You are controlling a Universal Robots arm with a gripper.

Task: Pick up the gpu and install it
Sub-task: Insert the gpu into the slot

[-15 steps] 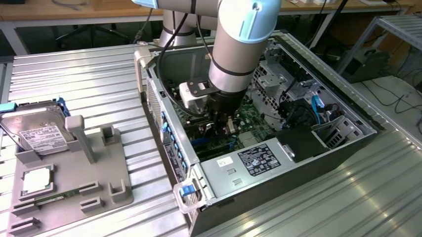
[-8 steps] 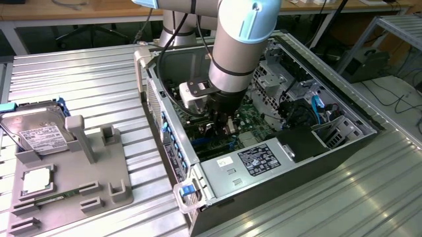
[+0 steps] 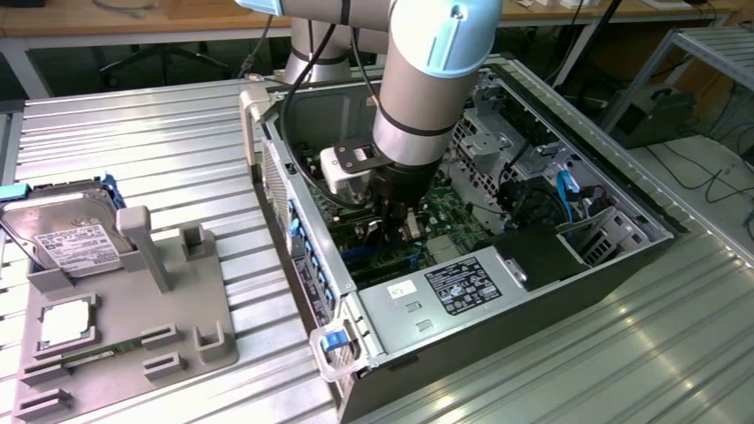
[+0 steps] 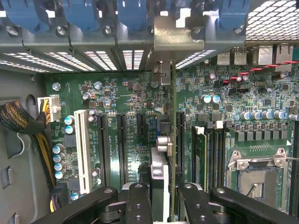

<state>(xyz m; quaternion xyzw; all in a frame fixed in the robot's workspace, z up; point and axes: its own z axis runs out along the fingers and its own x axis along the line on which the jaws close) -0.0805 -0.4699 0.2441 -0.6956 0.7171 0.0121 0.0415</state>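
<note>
The gpu (image 4: pixel 172 140) shows edge-on in the wrist view, standing upright over the green motherboard (image 4: pixel 131 116) among the black expansion slots. Its silver bracket (image 4: pixel 180 39) lies against the case's rear slot openings. My gripper (image 4: pixel 164 205) is shut on the card, one black finger (image 4: pixel 138 205) on each side of it. Whether the card's edge sits fully in a slot I cannot tell. In the exterior view, my gripper (image 3: pixel 395 221) reaches straight down into the open computer case (image 3: pixel 389 309), low over the board.
Blue retention clips (image 4: pixel 135 14) line the rear wall above the bracket. A white slot (image 4: pixel 83 151), a cable bundle (image 4: pixel 23 121) and the CPU socket (image 4: pixel 257 179) flank the card. Outside the case, a grey fixture (image 3: pixel 130 327) holds a hard drive (image 3: pixel 65 234) and a memory stick (image 3: pixel 88 358).
</note>
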